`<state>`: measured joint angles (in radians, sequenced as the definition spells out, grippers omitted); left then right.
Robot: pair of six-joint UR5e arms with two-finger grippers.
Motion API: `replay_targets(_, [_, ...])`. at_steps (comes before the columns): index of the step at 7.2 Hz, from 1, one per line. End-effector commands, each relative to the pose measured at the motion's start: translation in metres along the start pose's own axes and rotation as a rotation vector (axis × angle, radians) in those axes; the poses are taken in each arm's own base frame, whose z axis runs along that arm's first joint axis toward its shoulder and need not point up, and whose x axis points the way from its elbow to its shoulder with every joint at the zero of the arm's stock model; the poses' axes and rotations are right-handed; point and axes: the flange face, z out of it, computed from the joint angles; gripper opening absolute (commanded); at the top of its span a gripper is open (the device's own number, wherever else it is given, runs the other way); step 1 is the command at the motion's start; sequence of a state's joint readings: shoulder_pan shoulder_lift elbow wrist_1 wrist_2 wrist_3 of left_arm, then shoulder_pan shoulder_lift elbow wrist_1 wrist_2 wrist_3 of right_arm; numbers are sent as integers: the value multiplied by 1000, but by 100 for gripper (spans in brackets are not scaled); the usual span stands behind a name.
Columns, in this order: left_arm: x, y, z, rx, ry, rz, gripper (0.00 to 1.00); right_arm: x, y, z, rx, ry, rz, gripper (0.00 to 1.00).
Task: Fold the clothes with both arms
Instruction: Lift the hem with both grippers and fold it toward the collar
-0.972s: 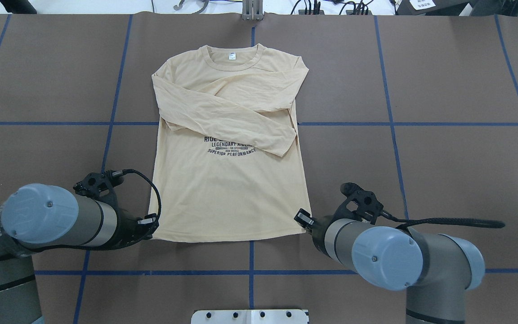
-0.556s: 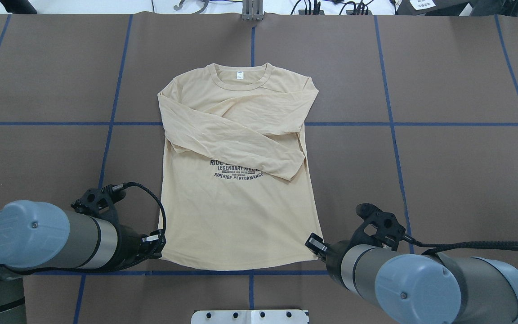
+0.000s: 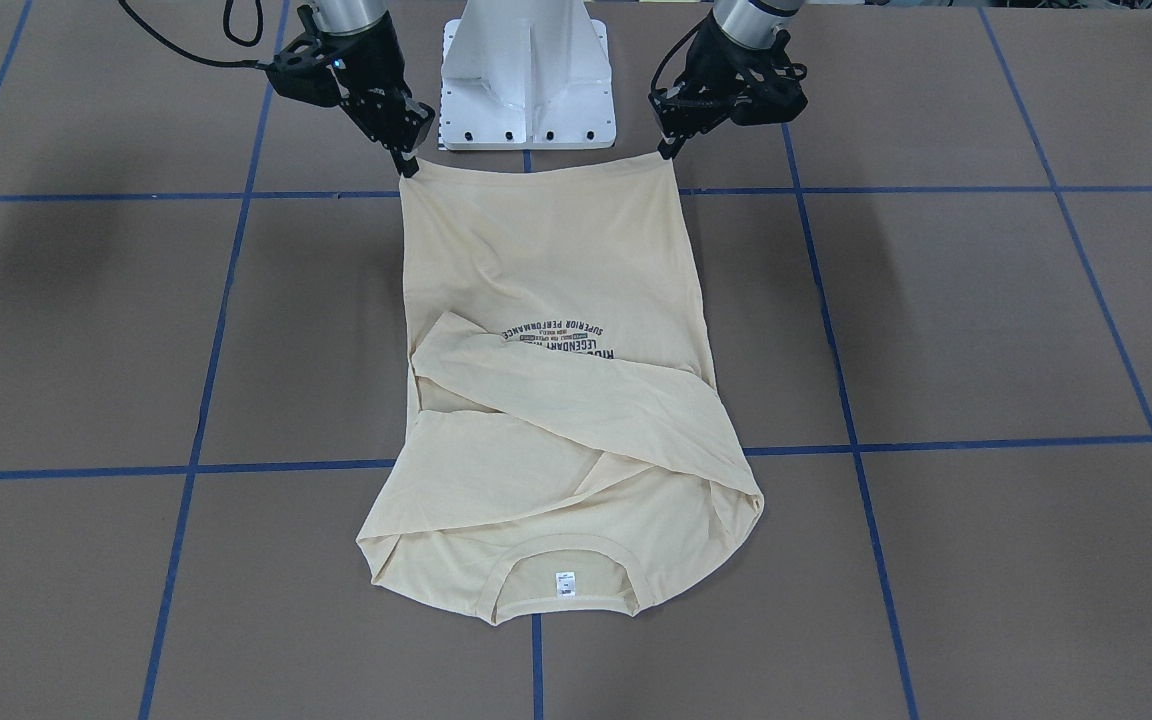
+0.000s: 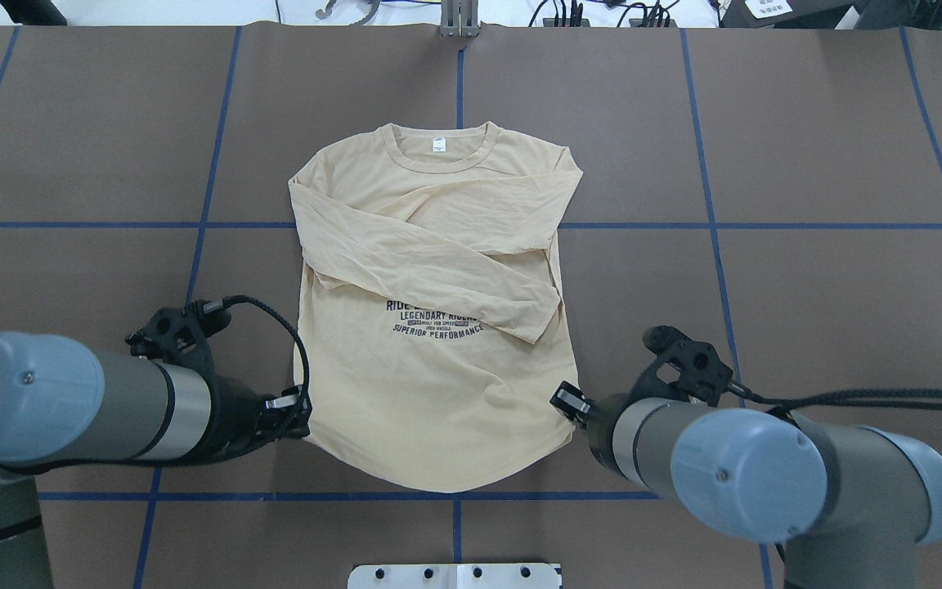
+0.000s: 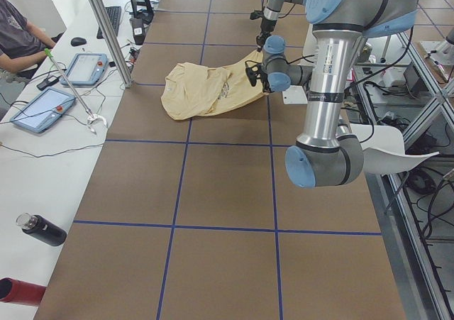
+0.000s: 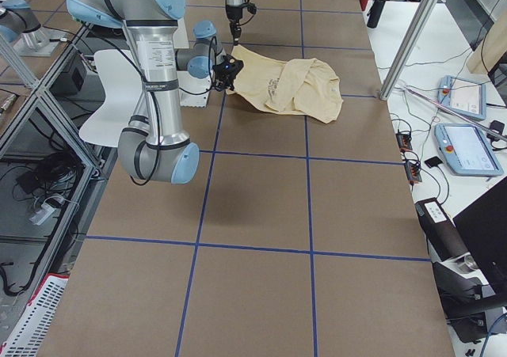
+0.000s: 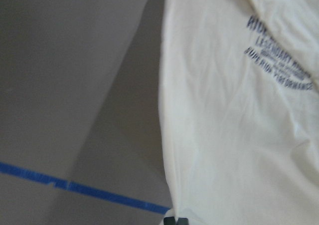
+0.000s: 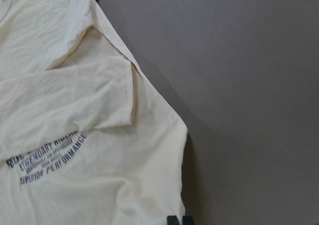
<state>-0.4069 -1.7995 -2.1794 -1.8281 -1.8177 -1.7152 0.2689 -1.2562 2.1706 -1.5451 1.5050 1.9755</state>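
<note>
Two low inward reaches | left hand (image 3: 666,152) clenched on T-shirt (image 3: 546,260) hem | right hand (image 3: 408,168) likewise

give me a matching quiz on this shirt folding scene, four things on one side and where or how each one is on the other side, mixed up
Things:
1. left hand
2. right hand
3. neck label
4. sleeves

Places or states:
A. crossed over the chest of the T-shirt
B. shut on the T-shirt's bottom corner, on the overhead view's right
C. small and white, at the end farthest from the robot
D. shut on the T-shirt's bottom corner, on the overhead view's left

Pairs: 1-D, 2-B, 3-C, 4-A
</note>
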Motion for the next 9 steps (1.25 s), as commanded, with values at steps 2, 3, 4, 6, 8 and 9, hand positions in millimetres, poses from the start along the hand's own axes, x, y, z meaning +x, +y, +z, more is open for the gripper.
replay_targets(2, [44,-143,33,199,-41,48,0,-70,-172,24,35,64,-65,0])
replay_targets(3, [49,-183,34,247,-50,58,0,-99,-195,47,58,89,-65,0])
replay_targets(4, [42,-212,30,283,-31,67,0,-126,-213,65,76,116,-67,0])
replay_targets(6, [52,-258,35,332,-7,53,0,-160,-243,82,104,149,-82,0])
replay_targets(8, [65,-281,56,341,-30,40,0,-171,-259,133,108,142,-102,0])
replay_targets(9, [57,-297,71,352,-7,47,0,-170,-270,164,112,126,-113,0])
